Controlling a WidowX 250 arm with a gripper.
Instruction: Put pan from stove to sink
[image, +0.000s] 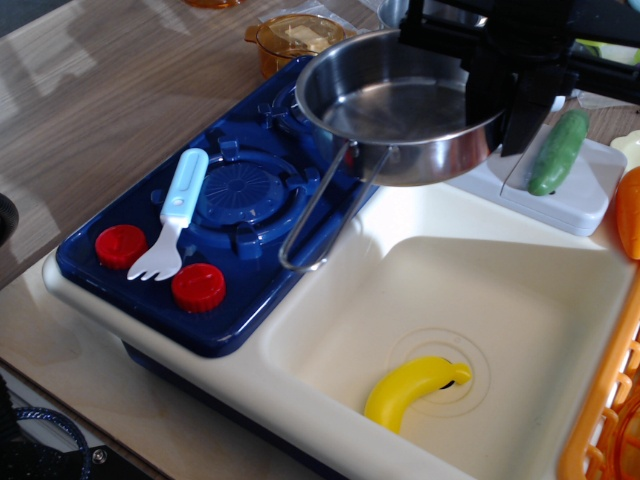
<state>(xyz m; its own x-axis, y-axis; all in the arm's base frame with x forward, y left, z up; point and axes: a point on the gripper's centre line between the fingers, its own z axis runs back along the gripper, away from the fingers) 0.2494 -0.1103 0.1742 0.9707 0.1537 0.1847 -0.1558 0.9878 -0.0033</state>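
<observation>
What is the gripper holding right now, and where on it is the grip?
The black gripper holds the wide shiny steel pan by its right rim, opposite the long wire-loop handle, lifted between the dark blue stove and the cream-white sink.

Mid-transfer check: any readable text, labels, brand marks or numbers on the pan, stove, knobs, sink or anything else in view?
None readable.
The pan, held by the gripper, is plain steel.
The stove and its red knobs show only moulded ridges, no numbers.
The sink, banana, fork and cucumber carry no markings.
</observation>
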